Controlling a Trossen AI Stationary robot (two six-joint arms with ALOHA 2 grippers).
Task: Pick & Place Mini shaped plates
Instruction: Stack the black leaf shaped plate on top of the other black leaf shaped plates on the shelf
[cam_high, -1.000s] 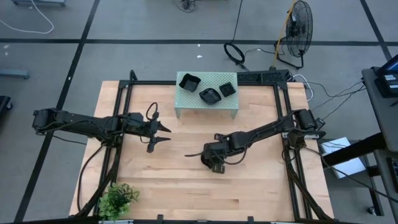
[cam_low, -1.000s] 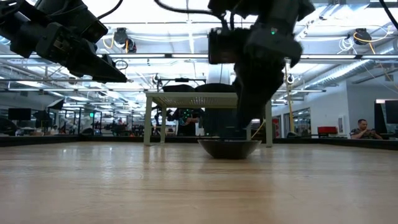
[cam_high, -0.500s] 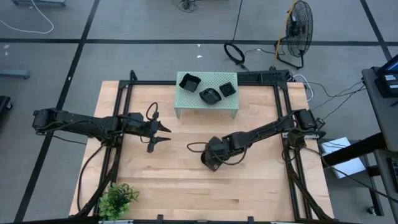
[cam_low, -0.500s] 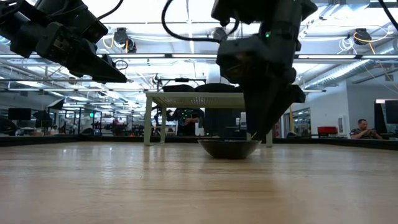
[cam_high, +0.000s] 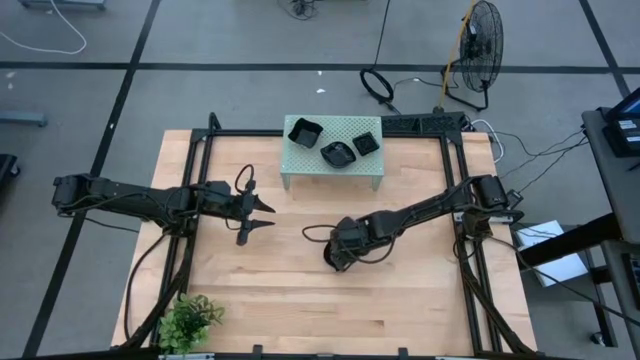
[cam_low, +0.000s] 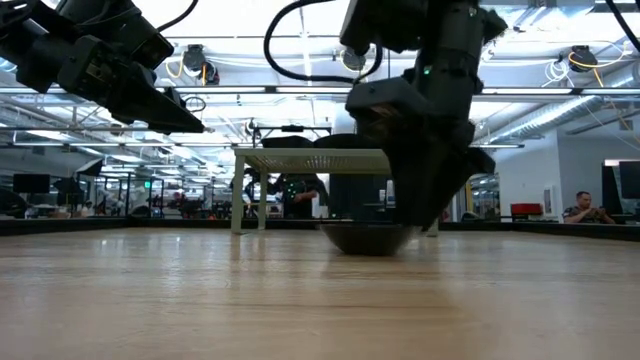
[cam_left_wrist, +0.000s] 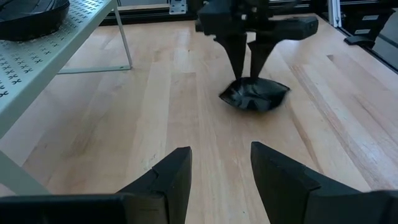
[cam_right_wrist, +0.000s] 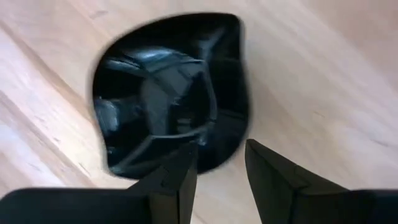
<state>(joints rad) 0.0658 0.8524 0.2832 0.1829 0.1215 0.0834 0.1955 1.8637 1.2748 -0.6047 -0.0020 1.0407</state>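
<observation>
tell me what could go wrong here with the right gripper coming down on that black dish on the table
1. The right gripper straddles only the near rim of the wavy black dish, so an edge pinch could tip it or let the glossy surface slip out.
2. The dish sits flat on the wooden table, so the fingertips may scrape the wood or push the dish aside.
3. The green stand already carries three dishes, so placing space looks tight.
</observation>
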